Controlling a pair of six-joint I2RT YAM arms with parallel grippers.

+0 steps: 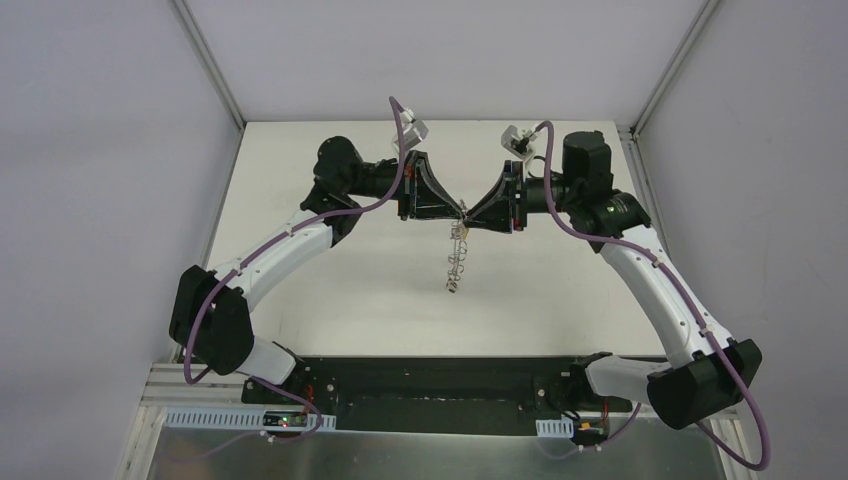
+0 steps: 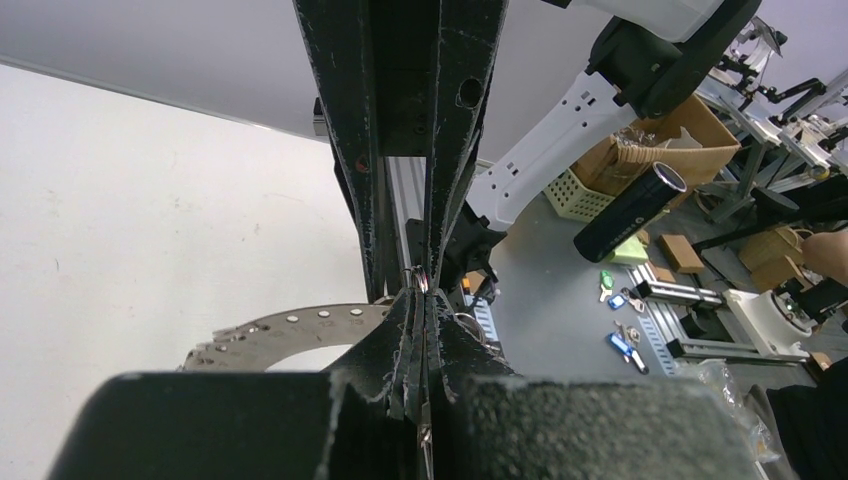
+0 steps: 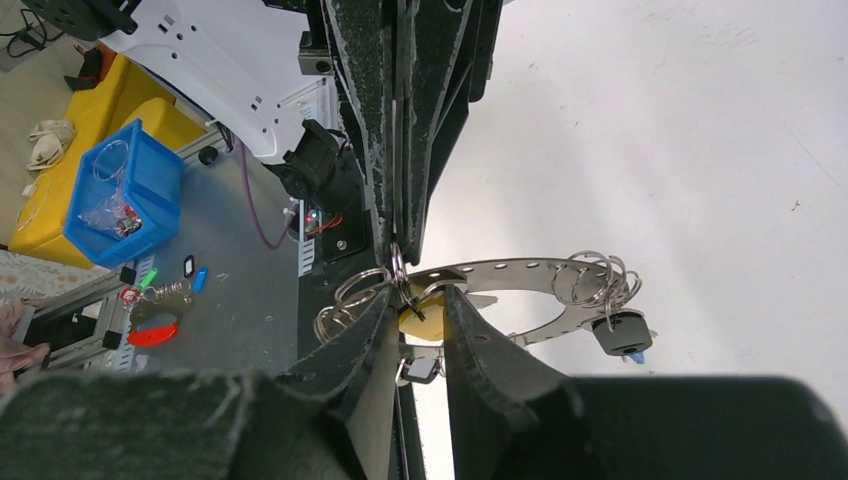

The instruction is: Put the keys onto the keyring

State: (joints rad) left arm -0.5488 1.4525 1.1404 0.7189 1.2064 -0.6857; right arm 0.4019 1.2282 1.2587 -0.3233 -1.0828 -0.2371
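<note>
Top external view shows me both arms reaching in from the side edges of the table (image 1: 560, 300), their tips meeting over its middle, somewhat toward the far edge. The left gripper (image 1: 458, 208) and the right gripper (image 1: 472, 212) stand nose to nose, nearly touching. The keyring (image 1: 456, 258) hangs from that meeting point, turned edge-on to this camera and running down toward the near edge.

On the left wrist view I see my left fingers pressed fully together, with the grey band of the ring curving away to one side just past them. The right wrist view shows those same closed tips clamped at the ring's outer rim, where a small wire loop sits. So the left side is holding the keyring.

From the right wrist view, my right fingers (image 3: 470, 330) stand a narrow gap apart, and the yellow key (image 3: 421, 319) sits in that gap, its head close against both inner faces. I cannot tell whether they actually pinch it or only bracket it.

Further along the rim a cluster of wire loops (image 3: 598, 278) is bunched together, and a black key (image 3: 620, 333) hangs from them, just beside the ring's edge.
</note>
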